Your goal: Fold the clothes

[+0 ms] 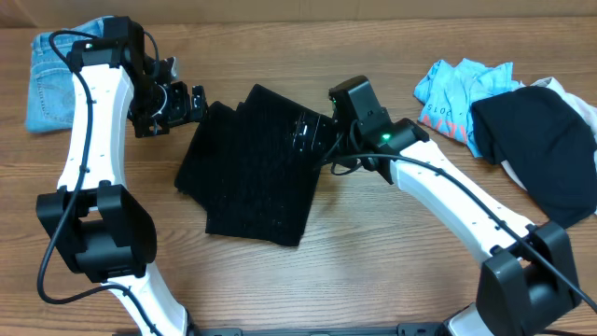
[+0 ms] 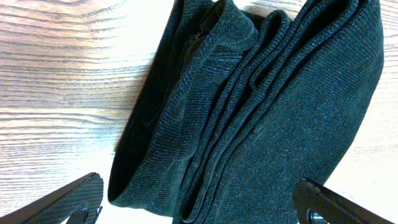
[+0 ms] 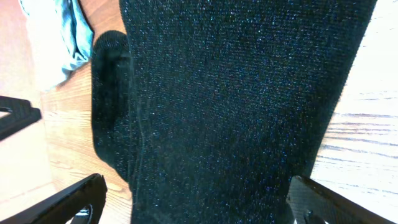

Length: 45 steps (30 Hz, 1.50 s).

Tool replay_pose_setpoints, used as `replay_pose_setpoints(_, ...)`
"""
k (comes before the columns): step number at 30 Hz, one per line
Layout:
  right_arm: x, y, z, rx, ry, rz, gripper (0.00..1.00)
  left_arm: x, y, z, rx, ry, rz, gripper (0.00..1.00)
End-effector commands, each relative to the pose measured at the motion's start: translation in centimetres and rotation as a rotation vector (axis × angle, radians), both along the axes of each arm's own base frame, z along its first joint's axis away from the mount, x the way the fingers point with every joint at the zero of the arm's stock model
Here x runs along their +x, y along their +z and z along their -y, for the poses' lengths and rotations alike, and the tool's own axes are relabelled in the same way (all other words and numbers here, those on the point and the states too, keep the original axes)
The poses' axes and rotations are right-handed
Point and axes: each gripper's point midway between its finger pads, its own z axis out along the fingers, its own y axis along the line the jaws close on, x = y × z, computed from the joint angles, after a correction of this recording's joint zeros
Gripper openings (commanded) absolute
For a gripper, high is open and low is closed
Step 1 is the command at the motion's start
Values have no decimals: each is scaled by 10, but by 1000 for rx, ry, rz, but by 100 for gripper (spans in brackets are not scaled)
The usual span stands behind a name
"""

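Note:
A black knit garment (image 1: 256,163) lies folded in layers at the middle of the wooden table. My left gripper (image 1: 191,103) is open at its upper left corner; the left wrist view shows the stacked folded edges (image 2: 249,112) between and beyond my open fingers (image 2: 199,202). My right gripper (image 1: 312,131) is open over the garment's upper right edge; the right wrist view shows the black knit (image 3: 236,106) spanning the gap between my open fingers (image 3: 196,202). Neither gripper holds cloth.
Folded blue jeans (image 1: 56,79) lie at the far left. A light blue printed shirt (image 1: 457,89) and a black garment on white cloth (image 1: 541,145) lie at the right. Bare wood lies along the table's front (image 1: 326,280).

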Motion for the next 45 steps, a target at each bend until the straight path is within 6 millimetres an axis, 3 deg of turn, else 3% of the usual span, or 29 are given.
replay_pose_setpoints(1, -10, -38, -8, -52, 44, -62, 95, -1, -4, 5, -11, -25, -7, 100)
replay_pose_setpoints(3, -14, -55, -6, -78, 42, -107, 94, -2, -5, 5, -11, -25, -10, 100)
replay_pose_setpoints(8, -37, -78, 28, -210, -49, -258, 100, -3, -10, 4, -8, -25, -27, 100)
replay_pose_setpoints(11, -44, -82, 21, -216, -22, -260, 100, -3, -10, 5, -11, -24, -30, 100)
replay_pose_setpoints(17, -45, -86, -12, -161, 28, -227, 100, -5, -10, 5, -11, -25, -34, 100)
replay_pose_setpoints(26, -38, -86, -16, -160, 24, -191, 93, -5, -10, 5, -11, -25, -35, 100)
replay_pose_setpoints(29, -26, -77, -17, -168, 19, -129, 73, -5, -10, 5, -9, -29, -34, 100)
replay_pose_setpoints(30, -18, -67, -12, -186, -5, -103, 71, -5, -10, 5, -8, -29, -34, 100)
replay_pose_setpoints(32, -9, -40, -11, -190, -3, -43, 72, -5, -10, 4, -6, -29, -35, 100)
replay_pose_setpoints(34, -4, -9, -31, -138, 71, 35, 78, -3, -10, 4, -5, -28, -25, 100)
replay_pose_setpoints(36, -7, -7, -40, -137, 97, 57, 83, -3, -10, 7, -18, -31, -28, 100)
replay_pose_setpoints(39, 5, -8, -21, -133, 44, 31, 90, -14, -5, 34, -89, -166, -33, 100)
replay_pose_setpoints(41, 18, -7, 7, -60, 24, -35, 92, -15, -9, 58, -79, -230, -26, 97)
replay_pose_setpoints(45, 20, -12, 41, -57, 45, -89, 93, -18, -38, 89, -78, -302, -47, 96)
